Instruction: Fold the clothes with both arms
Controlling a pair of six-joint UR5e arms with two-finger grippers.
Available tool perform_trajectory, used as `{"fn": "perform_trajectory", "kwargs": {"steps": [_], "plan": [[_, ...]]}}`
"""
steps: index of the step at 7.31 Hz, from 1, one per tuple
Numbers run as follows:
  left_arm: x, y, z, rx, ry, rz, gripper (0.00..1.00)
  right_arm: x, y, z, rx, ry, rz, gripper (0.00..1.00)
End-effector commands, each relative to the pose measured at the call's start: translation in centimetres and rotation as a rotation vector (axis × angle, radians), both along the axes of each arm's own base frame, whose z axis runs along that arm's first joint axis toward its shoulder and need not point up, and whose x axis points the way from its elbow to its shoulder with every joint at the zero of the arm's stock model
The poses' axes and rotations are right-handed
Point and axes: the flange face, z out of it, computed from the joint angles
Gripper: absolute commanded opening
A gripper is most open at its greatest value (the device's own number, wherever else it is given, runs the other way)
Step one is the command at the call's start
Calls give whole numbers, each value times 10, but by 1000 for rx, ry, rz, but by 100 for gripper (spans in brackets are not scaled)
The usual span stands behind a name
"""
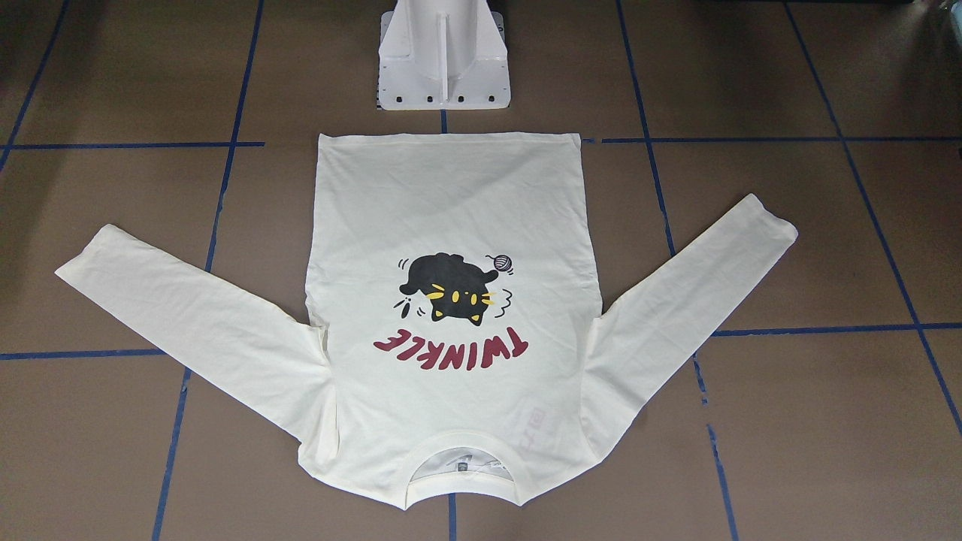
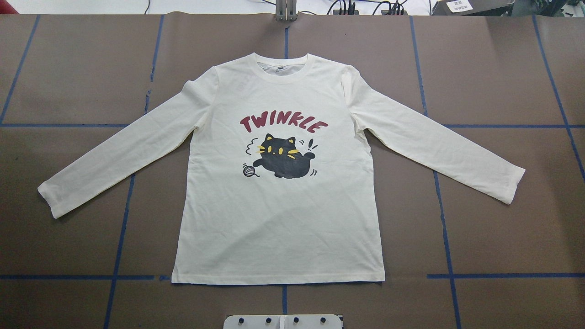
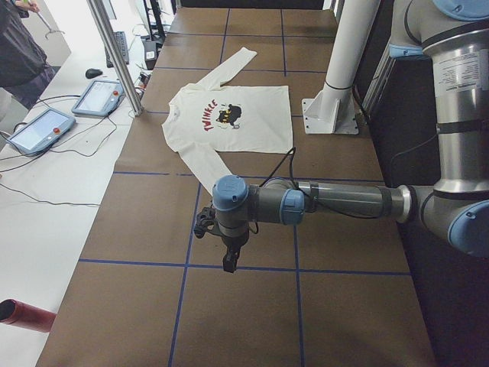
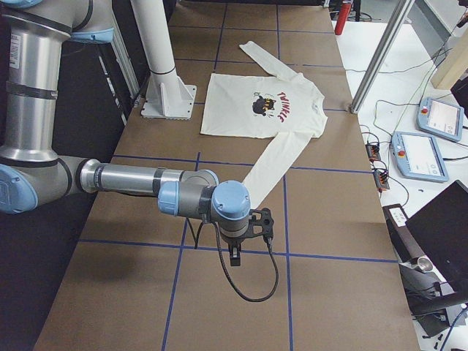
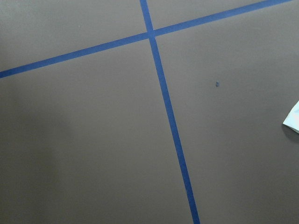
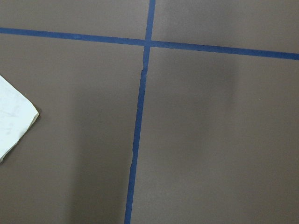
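Observation:
The cream long-sleeved shirt (image 2: 279,219) lies flat on the brown table, print side up, with the black cat and red "TWINKLE" showing and both sleeves spread outward. The collar is on the far side from the robot's base. My left gripper (image 3: 229,261) hangs past the left sleeve's cuff, seen only in the left side view, empty, but I cannot tell whether it is open or closed. My right gripper (image 4: 234,256) hangs beyond the right cuff, seen only in the right side view, also empty, whether open or closed also unclear. A cuff corner (image 5: 292,122) shows at the left wrist view's edge, and another cuff (image 6: 13,116) in the right wrist view.
The white pedestal base (image 1: 443,68) stands just behind the shirt's hem. Blue tape lines (image 2: 121,228) grid the table. Beside the table are teach pendants (image 3: 99,95), a metal post (image 3: 114,53) and a person (image 3: 19,46). A red cylinder (image 3: 27,315) lies near the left end.

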Motion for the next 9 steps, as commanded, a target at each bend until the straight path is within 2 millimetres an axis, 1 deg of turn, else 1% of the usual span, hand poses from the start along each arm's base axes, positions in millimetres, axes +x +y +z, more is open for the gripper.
{"fn": "perform_trajectory", "kwargs": {"steps": [1,2,3,4,5,6,7,8,9], "plan": [[0,1,-1,7,0,3,100,-1,-1,-1,-10,-2,12,100],[0,-1,-7,21,0,0,100,-1,-2,-2,-9,-10,13,100],[1,-16,-21,60,2,2,100,-2,-5,-4,-5,-6,10,100],[2,-38,-38,94,6,-2,100,-2,-7,-11,4,-10,17,100],[5,-61,-59,137,10,-2,100,-13,-40,-44,73,-9,-15,100],[4,-59,-65,152,18,-1,100,-25,-60,-54,94,-11,-42,100],[12,-61,-77,180,113,15,100,-40,-59,-49,68,-75,-55,100],[18,-60,-81,205,207,25,100,-75,-66,-62,24,-132,-51,100],[18,-63,-75,192,202,3,100,-118,-73,-76,32,-136,-46,100]]}}
